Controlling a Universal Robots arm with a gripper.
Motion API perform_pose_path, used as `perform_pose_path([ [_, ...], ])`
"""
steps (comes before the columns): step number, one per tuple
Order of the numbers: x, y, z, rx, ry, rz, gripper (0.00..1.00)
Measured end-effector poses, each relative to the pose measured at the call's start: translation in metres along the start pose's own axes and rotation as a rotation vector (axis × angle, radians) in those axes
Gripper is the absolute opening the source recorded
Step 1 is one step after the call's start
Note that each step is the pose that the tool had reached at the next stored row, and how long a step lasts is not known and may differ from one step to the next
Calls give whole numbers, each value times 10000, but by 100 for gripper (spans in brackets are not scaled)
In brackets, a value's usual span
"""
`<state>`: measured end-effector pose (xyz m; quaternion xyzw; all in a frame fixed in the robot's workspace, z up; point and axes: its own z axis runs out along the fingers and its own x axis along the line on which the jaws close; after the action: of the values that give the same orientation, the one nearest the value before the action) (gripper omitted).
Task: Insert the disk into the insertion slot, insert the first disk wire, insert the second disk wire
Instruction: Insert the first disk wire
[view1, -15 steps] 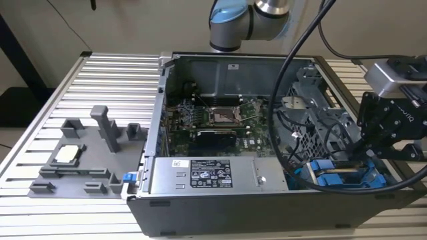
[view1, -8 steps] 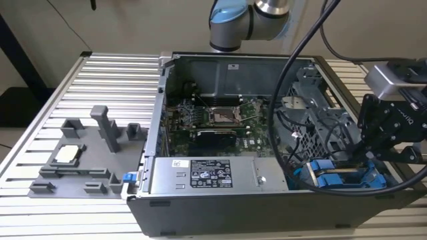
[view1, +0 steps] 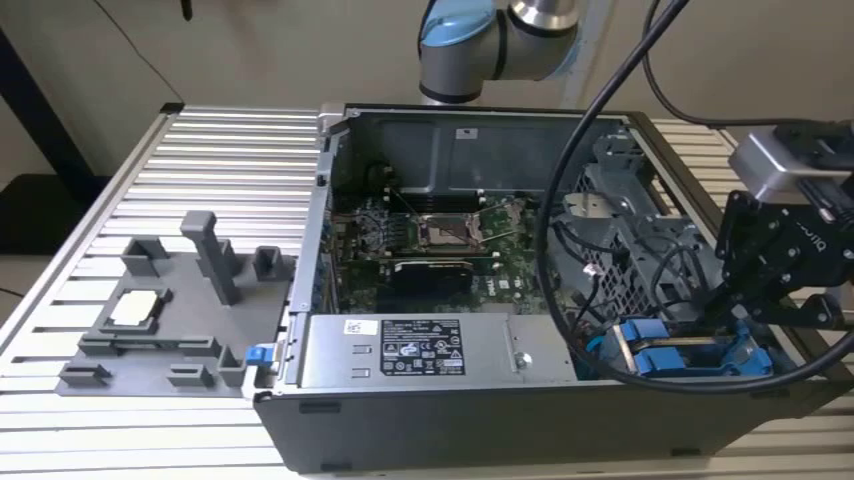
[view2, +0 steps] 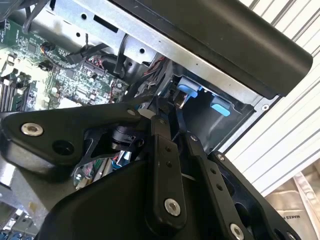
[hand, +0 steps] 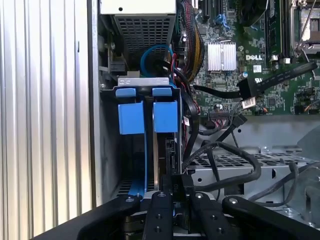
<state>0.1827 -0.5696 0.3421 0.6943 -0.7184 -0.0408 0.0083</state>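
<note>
**Disk on edge in slot**

The disk (hand: 166, 116) stood on edge in the slot (hand: 150, 81). Its long axis ran across the exterior view, tab end toward that view's left. The fingers (hand: 185, 181), drawn nearly together, met its right end; grip unclear.

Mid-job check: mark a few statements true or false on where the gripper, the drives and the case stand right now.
1. The computer case lies open on a slatted metal table. True.
2. The gripper hangs over the grey fixture outside the case. False: it is at the drive cage, in the case corner at the exterior view's right.
3. In the first wrist view, the disk stands beside another blue-framed drive. True.
4. A cooler covers the processor socket. False: the socket is bare.
</note>
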Motion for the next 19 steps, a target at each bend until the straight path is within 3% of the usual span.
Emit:
perform_pose_path([
  [19, 7, -6, 76, 0, -11, 3, 19],
])
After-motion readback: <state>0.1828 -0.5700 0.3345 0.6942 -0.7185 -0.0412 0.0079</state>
